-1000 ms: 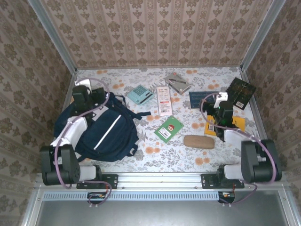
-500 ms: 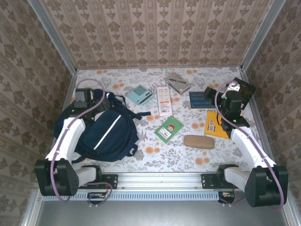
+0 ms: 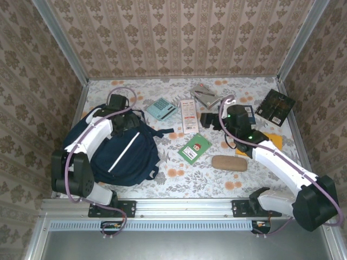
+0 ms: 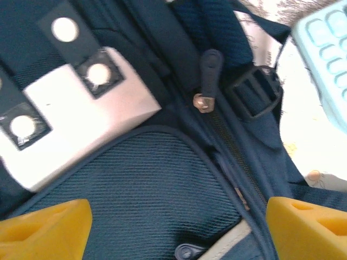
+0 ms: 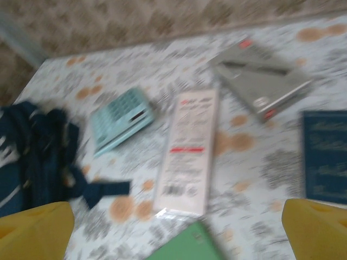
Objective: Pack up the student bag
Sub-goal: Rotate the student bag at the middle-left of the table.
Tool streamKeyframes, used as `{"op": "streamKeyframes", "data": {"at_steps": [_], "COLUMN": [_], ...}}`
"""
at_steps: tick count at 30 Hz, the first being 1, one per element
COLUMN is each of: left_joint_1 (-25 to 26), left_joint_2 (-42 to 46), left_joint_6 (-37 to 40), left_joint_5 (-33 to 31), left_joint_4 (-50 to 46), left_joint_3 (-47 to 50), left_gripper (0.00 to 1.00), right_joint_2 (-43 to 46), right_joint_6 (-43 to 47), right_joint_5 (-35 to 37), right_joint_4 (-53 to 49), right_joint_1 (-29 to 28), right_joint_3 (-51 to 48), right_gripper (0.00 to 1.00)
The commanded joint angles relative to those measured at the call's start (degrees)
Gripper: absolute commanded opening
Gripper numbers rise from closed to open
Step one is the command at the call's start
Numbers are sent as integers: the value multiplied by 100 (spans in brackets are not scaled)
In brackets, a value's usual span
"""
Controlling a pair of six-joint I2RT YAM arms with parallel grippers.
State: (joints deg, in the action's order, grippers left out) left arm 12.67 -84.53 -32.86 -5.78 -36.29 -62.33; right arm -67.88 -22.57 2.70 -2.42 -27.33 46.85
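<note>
The student bag [image 3: 116, 151], navy with a thin white stripe, lies flat at the left of the table. My left gripper [image 3: 126, 120] hovers over its top end. In the left wrist view the gripper [image 4: 176, 227] is open, its yellow fingertips [image 4: 43, 230] wide apart above the ribbed front panel, with nothing between them. A zipper pull [image 4: 210, 67] and a white patch [image 4: 81, 108] lie just beyond. My right gripper [image 3: 209, 120] is open in mid-table, pointing left at the loose items. The right wrist view shows that gripper [image 5: 176, 227] with nothing in it, above the table.
Loose on the table are a light blue calculator [image 3: 162, 109], a white packet [image 3: 189, 116], a grey box [image 3: 205, 96], a green booklet [image 3: 194, 148], a brown case [image 3: 229, 162], a dark book [image 3: 275, 106] and an orange item [image 3: 272, 141]. A navy book [image 5: 325, 157] lies beside the right arm.
My left gripper has moved right along the bag's top end and its fingers have narrowed slightly. My right arm has swung left from the table's right side to the middle.
</note>
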Motion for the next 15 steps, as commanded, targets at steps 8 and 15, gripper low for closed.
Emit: {"op": "streamKeyframes", "data": {"at_steps": [8,15], "left_joint_1": [-871,-950], "left_joint_2": [747,938], "left_joint_6": [-45,-48], "left_joint_5": [204,89], "left_joint_4": [-173,-505], "left_joint_3": [634,900], "left_gripper": [91,91], "right_joint_2": [-2072,-3394], "right_joint_6": [-327,-206], "right_joint_5": [-65,-128], "right_joint_4": [-263,-479], "right_joint_1": [-2300,-2580], "right_joint_3": [1088,2174], "right_gripper": [100,86]}}
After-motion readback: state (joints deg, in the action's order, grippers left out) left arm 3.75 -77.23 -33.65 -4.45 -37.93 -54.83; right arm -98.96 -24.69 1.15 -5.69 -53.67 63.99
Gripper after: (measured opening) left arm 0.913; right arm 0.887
